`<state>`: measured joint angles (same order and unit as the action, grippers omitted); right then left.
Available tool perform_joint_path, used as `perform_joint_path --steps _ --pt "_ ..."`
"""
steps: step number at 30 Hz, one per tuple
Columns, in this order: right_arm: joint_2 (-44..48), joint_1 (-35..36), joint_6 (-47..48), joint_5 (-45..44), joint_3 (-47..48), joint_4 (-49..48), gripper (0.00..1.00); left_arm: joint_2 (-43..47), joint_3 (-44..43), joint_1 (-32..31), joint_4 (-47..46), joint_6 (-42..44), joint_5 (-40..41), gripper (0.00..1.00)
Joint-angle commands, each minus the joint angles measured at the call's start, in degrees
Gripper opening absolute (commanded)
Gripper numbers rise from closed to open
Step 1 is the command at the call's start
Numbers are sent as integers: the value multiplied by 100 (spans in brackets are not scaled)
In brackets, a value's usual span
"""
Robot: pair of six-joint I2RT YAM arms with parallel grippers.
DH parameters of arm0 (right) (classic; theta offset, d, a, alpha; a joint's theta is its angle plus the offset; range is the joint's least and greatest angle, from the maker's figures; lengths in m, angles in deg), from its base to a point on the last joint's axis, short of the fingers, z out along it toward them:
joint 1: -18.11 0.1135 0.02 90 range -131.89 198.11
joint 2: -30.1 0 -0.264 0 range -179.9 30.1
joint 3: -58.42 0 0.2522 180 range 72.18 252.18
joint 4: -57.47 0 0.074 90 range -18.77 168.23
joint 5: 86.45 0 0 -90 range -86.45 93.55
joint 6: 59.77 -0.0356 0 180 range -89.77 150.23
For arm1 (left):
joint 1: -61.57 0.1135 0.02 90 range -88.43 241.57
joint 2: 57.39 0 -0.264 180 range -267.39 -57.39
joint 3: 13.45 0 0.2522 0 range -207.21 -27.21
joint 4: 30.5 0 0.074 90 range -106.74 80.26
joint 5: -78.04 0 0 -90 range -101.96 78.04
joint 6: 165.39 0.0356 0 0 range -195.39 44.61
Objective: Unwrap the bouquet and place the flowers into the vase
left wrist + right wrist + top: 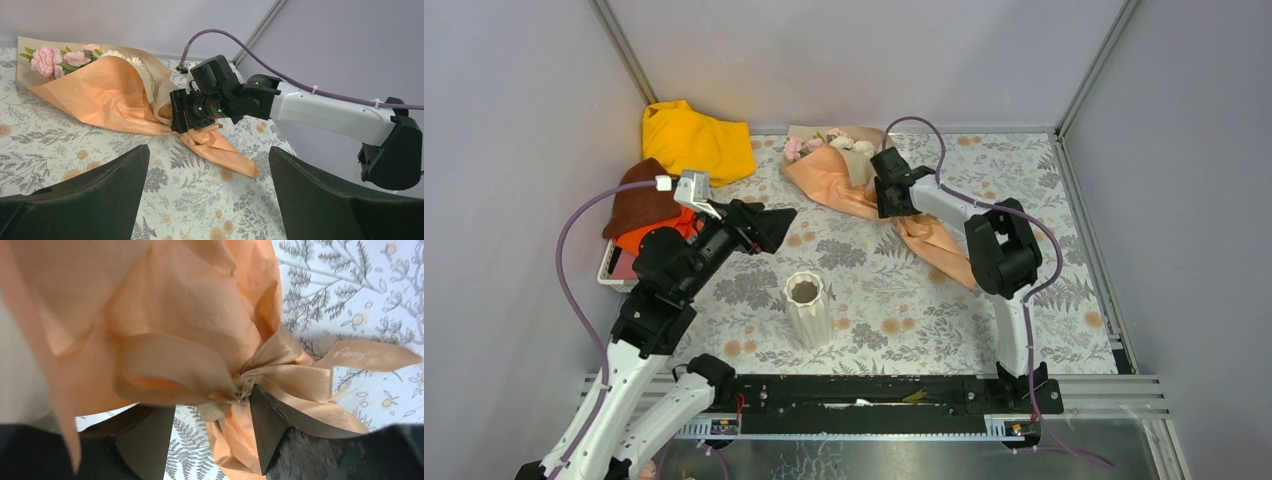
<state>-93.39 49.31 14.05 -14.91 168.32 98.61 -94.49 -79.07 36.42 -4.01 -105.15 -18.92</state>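
Straddling the ribbon bow (240,382) that ties the bouquet (190,305), the right hand (212,405) holds its fingers (150,440) apart, one on each side of the knot, with floral worktop (350,290) showing in the gap. We see nothing clamped between them, though the far finger touches a ribbon tail.

The bouquet (824,182) lies on its side at the back of the worktop (1024,200). Its flowers (829,143), pink and cream, point toward the rear wall, and its peach paper trails out under the right arm.

Well apart to the left, the left hand (769,228) hovers above the worktop with its jaws spread wide and empty. It faces the bouquet.

The vase (807,310) stands upright near the front, between the two arms, and we see nothing in its mouth. A yellow cloth (694,140) sits in the back left corner.
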Motion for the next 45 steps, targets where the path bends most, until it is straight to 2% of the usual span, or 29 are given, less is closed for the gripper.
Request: perform_joint_path --steps 1,7,11,17,22,26,30,41,43,45 --pt "567 26 -247 93 -963 -135 62 107 -14 -43 115 188 140 96" --pt "1442 42 -334 434 -2189 -545 61 -82 144 -43 -196 41 -101 96" --pt "1730 41 -316 372 -2085 -398 65 -213 202 -52 -289 36 -192 96" --pt "2533 36 -394 -108 -2101 -350 76 -318 284 -52 -288 260 104 97" --pt "2796 -119 -572 -935 -2020 -27 75 -932 331 -56 -755 169 -186 97" --pt "2630 -771 -845 -513 -2134 93 73 -1312 379 -95 -1059 175 -165 97" --pt "2238 -1380 -1025 178 -2413 -197 70 -1795 203 -103 -1218 350 -133 97" --pt "1071 -1693 -1171 496 -2147 -478 68 -3467 -684 -113 -1517 618 -364 97" --pt "954 -1792 -1177 559 -2113 -534 61 -3639 -783 -113 -1527 626 -390 97" --pt "849 -1894 -1168 666 -2063 -565 46 -3778 -852 -118 -1555 629 -432 97"
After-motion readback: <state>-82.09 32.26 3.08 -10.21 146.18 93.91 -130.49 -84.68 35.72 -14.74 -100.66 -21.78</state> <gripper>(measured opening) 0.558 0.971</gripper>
